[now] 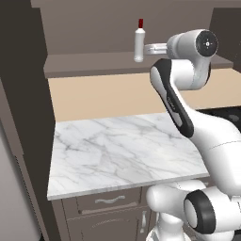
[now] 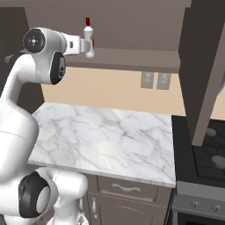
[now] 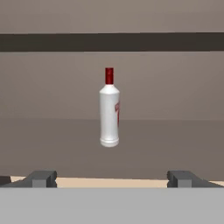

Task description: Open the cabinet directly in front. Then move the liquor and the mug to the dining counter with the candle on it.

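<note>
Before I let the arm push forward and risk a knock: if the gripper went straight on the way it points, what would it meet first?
Most likely the liquor, upright on the cabinet shelf and centred between the open fingertips. Depth is hard to judge.

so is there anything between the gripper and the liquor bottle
Nothing. In the hand view the open gripper faces the liquor bottle across a bare stretch of cabinet shelf, with no object in the way.

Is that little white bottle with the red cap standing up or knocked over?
Upright. The liquor stands on its base on the cabinet shelf, red cap pointing straight up, in the hand view and both base views.
</note>
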### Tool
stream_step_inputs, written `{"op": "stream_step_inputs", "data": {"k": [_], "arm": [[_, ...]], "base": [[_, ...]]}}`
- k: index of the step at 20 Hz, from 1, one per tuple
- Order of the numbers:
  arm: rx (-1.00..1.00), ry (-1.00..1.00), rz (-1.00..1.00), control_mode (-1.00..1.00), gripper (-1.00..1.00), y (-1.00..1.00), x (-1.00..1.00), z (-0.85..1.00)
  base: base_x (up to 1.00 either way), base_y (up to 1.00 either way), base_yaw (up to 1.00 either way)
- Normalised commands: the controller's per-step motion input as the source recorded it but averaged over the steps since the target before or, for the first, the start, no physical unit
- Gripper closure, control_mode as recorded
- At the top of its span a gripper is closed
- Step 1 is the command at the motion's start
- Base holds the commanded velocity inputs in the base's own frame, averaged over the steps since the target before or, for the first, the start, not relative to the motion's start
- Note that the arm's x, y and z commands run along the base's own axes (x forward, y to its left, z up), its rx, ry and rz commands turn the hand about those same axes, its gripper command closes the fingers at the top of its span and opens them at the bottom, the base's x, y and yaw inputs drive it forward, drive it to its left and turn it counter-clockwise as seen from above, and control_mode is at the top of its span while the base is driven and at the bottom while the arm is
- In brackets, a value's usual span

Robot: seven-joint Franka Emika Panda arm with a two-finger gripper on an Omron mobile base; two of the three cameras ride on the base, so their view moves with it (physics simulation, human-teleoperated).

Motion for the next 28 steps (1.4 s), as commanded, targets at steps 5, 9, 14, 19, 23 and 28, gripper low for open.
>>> {"op": "stream_step_inputs", "data": {"k": [5, 9, 14, 19, 23, 28], "arm": [[0.0, 0.0, 0.0, -1.0, -1.0, 0.04, 0.17, 0.03], [0.0, 0.0, 0.0, -1.0, -1.0, 0.05, 0.17, 0.02], [0.0, 0.0, 0.0, -1.0, -1.0, 0.05, 0.17, 0.03], [0.0, 0.0, 0.0, -1.0, -1.0, 0.0, 0.23, 0.0], [0.0, 0.0, 0.0, -1.0, -1.0, 0.0, 0.19, 0.0], [0.0, 0.0, 0.0, -1.0, -1.0, 0.0, 0.16, 0.0]], "base": [[0.0, 0.0, 0.0], [0.0, 0.0, 0.0], [0.0, 0.0, 0.0], [0.0, 0.0, 0.0], [0.0, 0.0, 0.0], [0.0, 0.0, 0.0]]}}
